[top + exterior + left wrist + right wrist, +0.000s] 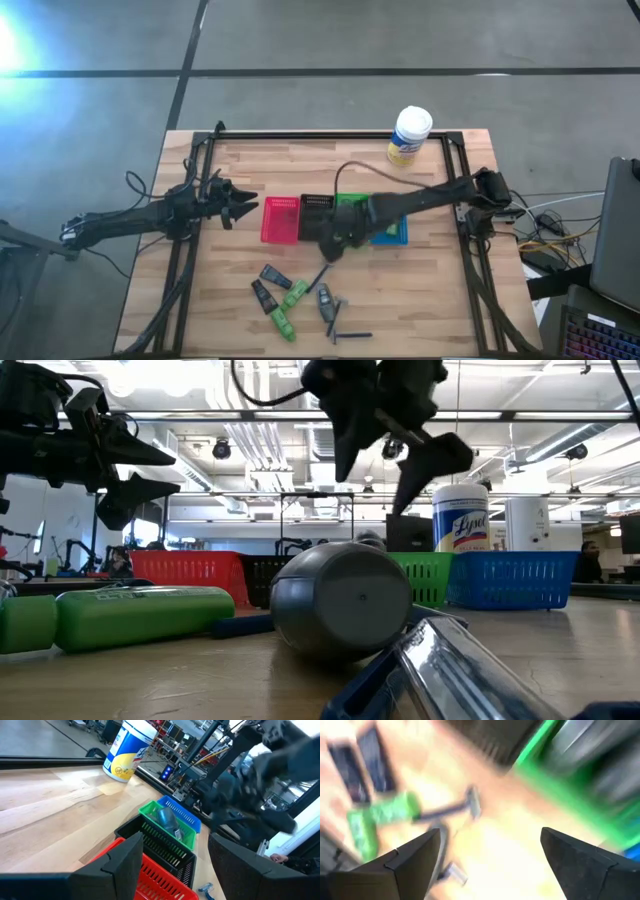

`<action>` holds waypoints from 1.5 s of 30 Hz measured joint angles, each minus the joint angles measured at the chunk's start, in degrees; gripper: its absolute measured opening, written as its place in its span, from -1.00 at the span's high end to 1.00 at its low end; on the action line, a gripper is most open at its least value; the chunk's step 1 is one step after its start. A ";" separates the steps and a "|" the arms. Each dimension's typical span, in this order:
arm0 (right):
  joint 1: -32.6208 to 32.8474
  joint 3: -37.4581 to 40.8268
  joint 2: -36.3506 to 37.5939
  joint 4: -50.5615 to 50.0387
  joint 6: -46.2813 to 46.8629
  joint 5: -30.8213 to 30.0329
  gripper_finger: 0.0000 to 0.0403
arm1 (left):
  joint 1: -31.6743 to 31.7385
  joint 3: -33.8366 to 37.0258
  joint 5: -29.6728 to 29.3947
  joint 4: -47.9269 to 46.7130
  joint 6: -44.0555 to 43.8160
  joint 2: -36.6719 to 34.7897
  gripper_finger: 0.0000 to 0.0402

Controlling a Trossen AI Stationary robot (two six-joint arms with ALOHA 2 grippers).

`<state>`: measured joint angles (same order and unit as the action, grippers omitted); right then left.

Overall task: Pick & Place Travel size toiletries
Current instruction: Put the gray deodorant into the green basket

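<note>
Sorting small toiletries into bins; two grey bottles (168, 819) already lying in the green bin (150, 812). Right end effector (333, 247) hanging just in front of the black bin (318, 216), fingers spread wide and empty, above the near side of the bench (420, 290). Left end effector (238, 203) parked beside the red bin (281, 220), jaws apart too, holding nothing.

Next pick, probably the thin razor (318, 278) lying nearest the black bin. Best to come straight down, turn the wrist so the fingers straddle the stick across its width, and close low against the wood: slender, flat, easy to miss or flick away. Worth keeping clear of the neighbours so that nothing gets nudged.

Rest of the pile lying in front of the black bin, toward the bench's near edge: green tubes (294, 293), dark tubes (275, 277), another grey bottle (324, 297), more black sticks (352, 336).

Green tubes rounded, smooth, slightly glossy plastic; likely to roll. Grey bottle oval, matte sheen, bulging in the middle, narrower at the ends. Bins rigid plastic with slotted, grille-like walls. Bench pale planked wood with visible grain, framed by black rails. White-and-yellow canister (408, 137) standing well behind the blue bin.
</note>
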<state>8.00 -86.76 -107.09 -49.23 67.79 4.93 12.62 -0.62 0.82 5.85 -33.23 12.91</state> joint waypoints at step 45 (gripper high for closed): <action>15.87 -36.60 -34.53 -14.53 10.17 -2.56 -0.83 | 0.00 0.00 0.00 -1.34 -0.01 0.37 -0.14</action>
<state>23.88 -123.36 -141.62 -63.77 77.95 2.37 12.62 -0.62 0.82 4.51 -33.24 13.28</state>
